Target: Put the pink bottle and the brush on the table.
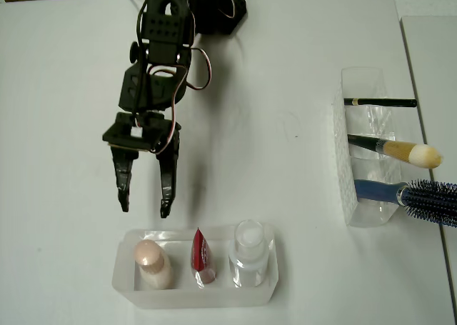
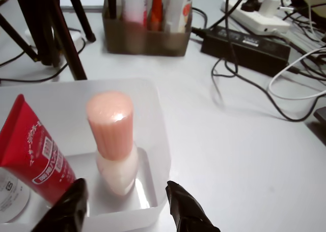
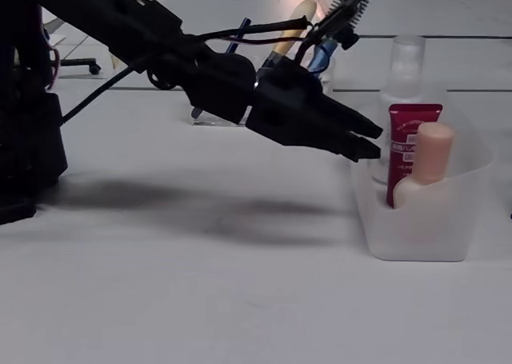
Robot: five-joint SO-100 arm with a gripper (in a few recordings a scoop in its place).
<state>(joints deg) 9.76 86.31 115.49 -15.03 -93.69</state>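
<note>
- The pink bottle (image 1: 152, 263) is being kept upright, long axis vertical, in the left compartment of the clear tray (image 1: 128, 289) near the overhead view's bottom edge, beside the red tube (image 1: 202, 257).
- The pincer (image 1: 145, 210) is being held just above the tray's far rim, jaws apart and empty.
- The bottle is lying straight ahead and slightly below, framed between the fingertips (image 2: 186, 206) in the wrist view.
- The brush (image 1: 400, 151) is being left well apart, in the right-hand holder (image 1: 341, 136).
</note>
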